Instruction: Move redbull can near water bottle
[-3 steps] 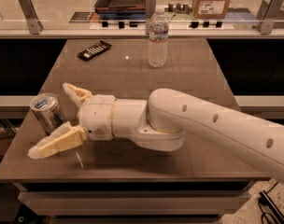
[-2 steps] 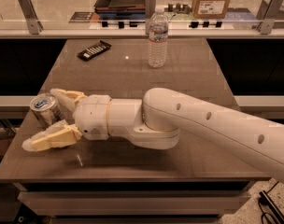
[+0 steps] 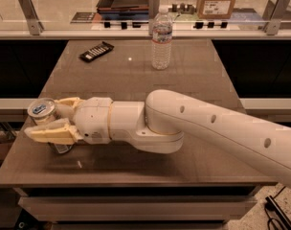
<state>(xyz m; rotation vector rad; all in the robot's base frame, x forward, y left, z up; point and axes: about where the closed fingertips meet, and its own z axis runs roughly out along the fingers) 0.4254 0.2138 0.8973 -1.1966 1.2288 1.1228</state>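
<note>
Camera view: hand [image 3: 44, 120] shifted left, now apparently closing on redbull can [image 3: 41, 109]; water bottle [image 3: 162, 42] well apart.

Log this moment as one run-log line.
stage: at can | gripper: around redbull can, front-left of table | water bottle: upright, far side, apart from can | black remote: far left | move: not yet done

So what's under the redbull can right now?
The gripper, closing on the redbull can at the near-left edge of the table, hides the can's base; only bare wood shows around it.
</note>
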